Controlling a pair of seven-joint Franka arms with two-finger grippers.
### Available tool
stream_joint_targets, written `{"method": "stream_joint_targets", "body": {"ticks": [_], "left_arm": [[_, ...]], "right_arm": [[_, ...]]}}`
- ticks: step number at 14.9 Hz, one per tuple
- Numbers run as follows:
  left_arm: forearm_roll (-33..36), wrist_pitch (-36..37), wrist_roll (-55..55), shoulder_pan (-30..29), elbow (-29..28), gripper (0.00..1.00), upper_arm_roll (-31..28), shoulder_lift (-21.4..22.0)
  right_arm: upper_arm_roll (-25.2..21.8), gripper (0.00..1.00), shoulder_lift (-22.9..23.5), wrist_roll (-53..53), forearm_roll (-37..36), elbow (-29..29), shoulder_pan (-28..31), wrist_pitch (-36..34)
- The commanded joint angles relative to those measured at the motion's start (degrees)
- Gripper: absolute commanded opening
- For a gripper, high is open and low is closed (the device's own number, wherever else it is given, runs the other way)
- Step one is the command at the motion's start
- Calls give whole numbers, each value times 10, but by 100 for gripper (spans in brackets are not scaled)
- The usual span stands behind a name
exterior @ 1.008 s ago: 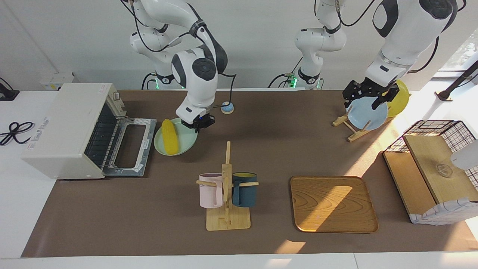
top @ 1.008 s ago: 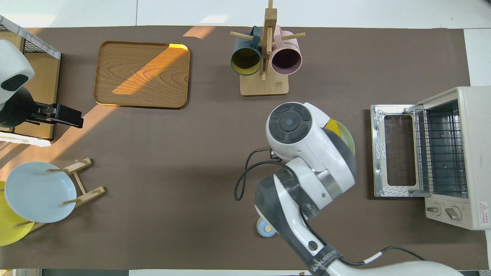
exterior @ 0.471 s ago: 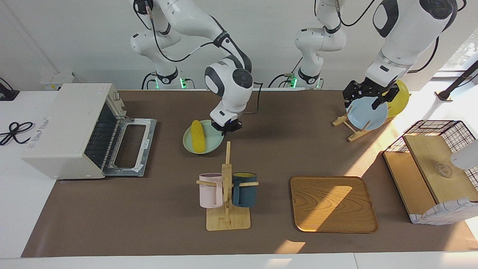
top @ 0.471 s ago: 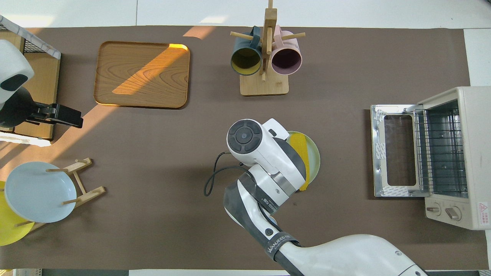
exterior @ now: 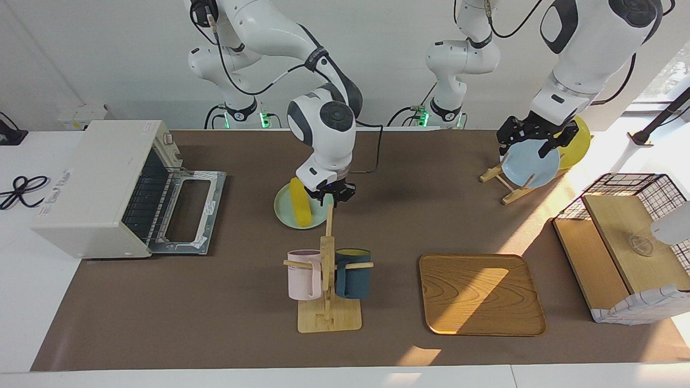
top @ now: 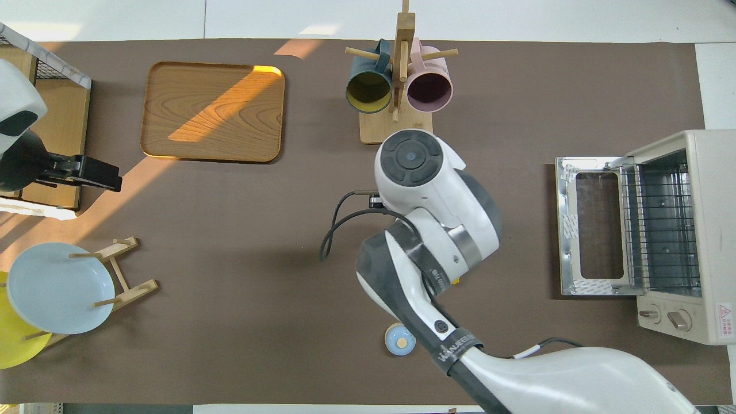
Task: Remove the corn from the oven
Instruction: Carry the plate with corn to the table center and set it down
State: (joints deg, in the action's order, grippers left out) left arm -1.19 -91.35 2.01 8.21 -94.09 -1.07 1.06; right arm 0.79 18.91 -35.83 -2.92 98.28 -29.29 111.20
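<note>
Item 1, corn point(exterior: 299, 209): lies on my pale green plate point(exterior: 285, 213), just left of centre in the facing view, out of the oven. A second ago plate and corn sat close to the dropped oven door; half a second ago they were partway along; now they rest nearest the mug rack. In the overhead view my arm hides nearly all of both.

Item 2, oven point(exterior: 102, 186): left of the facing frame, door point(exterior: 188, 210) folded flat, wire rack showing. Unchanged throughout.

Item 3, my right gripper point(exterior: 333, 195): at the plate's rim on the side toward the mug rack point(exterior: 327, 269). It has travelled with the plate from the oven end toward mid-table. Whether its fingers are apart or pinching the rim, I cannot tell.

Item 4, my left gripper point(exterior: 533, 139): upper right of the facing frame, over the blue plate point(exterior: 531, 164) on the wooden stand, fingers spread wide and holding nothing; this arm waits, unmoved.

Item 5, wooden tray point(exterior: 481, 293): lower right of centre, same place as before.

Item 6, wire basket point(exterior: 628, 245): right edge, unchanged.
</note>
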Motion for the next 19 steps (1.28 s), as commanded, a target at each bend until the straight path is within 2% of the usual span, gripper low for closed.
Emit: {"method": "stream_joint_targets", "body": {"ticks": [1, 2, 4, 7, 12, 15, 19], "left_arm": [[11, 3, 2, 6, -14, 100, 8, 15], [10, 0, -2, 17, -19, 100, 10, 18], [10, -18, -40, 55, -44, 100, 10, 31], [0, -39, -110, 114, -74, 100, 10, 42], [-36, -111, -233, 212, -127, 100, 10, 39], [-58, -153, -312, 264, -130, 100, 10, 16], [-75, -232, -408, 337, -128, 100, 10, -39]], "right_arm": [[4, 13, -31, 70, -11, 19, 69, -44], [4, 0, -33, 82, -16, 25, 86, -55], [5, 0, -53, 95, -35, 80, 110, -45], [5, 0, -80, 97, -74, 165, 139, 7], [5, 0, -88, 161, -112, 219, 208, 45], [5, 0, -88, 162, -124, 238, 224, 66], [7, 0, -88, 172, -124, 246, 246, 93]]}}
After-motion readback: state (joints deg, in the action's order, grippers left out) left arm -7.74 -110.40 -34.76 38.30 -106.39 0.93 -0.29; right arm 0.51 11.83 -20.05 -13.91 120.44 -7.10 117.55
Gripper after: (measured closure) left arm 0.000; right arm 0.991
